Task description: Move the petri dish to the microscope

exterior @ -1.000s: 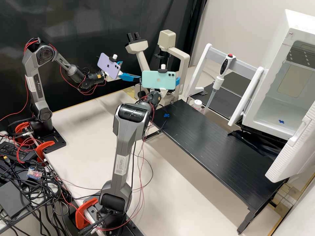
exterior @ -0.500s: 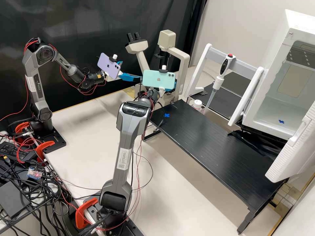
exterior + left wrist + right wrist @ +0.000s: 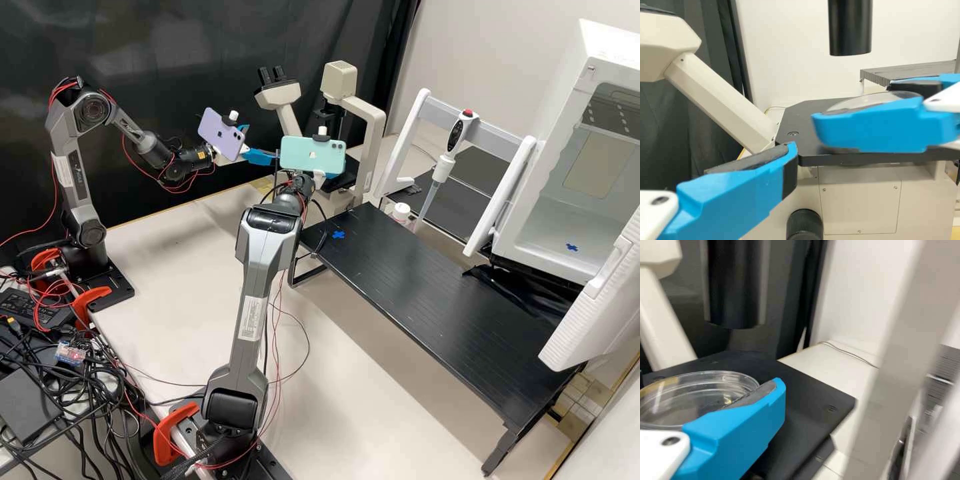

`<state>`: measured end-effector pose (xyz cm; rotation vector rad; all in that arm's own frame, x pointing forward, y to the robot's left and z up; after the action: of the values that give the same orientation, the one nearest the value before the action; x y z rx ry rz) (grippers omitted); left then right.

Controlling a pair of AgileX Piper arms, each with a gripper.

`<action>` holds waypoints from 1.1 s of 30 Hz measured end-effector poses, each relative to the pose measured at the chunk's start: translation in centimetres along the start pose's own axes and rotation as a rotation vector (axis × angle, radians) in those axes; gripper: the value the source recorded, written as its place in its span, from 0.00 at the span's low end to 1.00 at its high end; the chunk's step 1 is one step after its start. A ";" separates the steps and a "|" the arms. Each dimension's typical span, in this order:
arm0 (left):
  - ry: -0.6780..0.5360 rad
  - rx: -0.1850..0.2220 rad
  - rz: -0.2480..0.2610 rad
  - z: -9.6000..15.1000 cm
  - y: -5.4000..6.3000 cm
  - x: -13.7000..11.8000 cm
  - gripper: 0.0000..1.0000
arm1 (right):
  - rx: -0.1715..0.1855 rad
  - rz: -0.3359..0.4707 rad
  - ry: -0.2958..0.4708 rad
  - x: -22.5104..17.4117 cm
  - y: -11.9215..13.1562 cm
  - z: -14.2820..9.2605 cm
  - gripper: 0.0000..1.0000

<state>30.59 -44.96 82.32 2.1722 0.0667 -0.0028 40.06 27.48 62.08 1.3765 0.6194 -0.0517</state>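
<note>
Over black stage (image 3: 807, 395), petri dish (image 3: 695, 397) apparently between fingers of right gripper (image 3: 320, 177)

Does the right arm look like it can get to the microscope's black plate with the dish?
Probably yes. Its gripper holds the dish and seems to be over the plate, and the black tube hangs higher, leaving room.

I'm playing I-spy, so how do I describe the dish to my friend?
Find the cream microscope, then its flat black stage. The petri dish is there, held by the right gripper. It's round and see-through, unlike the stage and the solid blue finger beside it.
</note>
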 end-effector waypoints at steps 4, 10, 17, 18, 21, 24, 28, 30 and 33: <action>0.000 0.000 0.000 0.0 0.0 0.0 1.00 | -0.026 -0.017 -0.009 0.8 -0.8 -0.1 0.00; 0.000 0.000 0.000 0.0 0.0 0.0 1.00 | -0.051 -0.021 -0.060 2.5 -1.0 1.2 0.00; 0.000 0.000 0.000 0.0 0.0 0.0 1.00 | 0.009 0.017 -0.120 3.5 0.6 3.3 0.00; 0.000 0.000 0.000 0.0 0.0 0.0 1.00 | 0.009 0.019 -0.123 3.5 0.7 3.5 0.00; 0.000 0.000 0.000 0.0 0.0 0.0 1.00 | 0.030 0.020 -0.122 3.5 0.8 3.5 0.00; 0.000 0.000 0.000 0.0 0.0 0.0 1.00 | 0.034 0.016 -0.104 3.6 0.8 3.4 0.00; 0.000 0.000 0.000 0.0 0.0 0.0 1.00 | 0.048 -0.015 -0.069 3.5 0.2 3.2 0.00; 0.000 0.000 0.000 0.0 0.0 0.0 1.00 | 0.066 -0.034 -0.053 3.5 -0.1 2.9 0.00; 0.000 0.000 0.000 0.0 0.0 0.0 1.00 | 0.078 -0.064 -0.031 3.4 -0.3 2.4 0.00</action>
<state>30.59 -44.96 82.32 2.1722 0.0667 -0.0028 43.72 26.28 60.46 1.4285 0.6412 -0.1496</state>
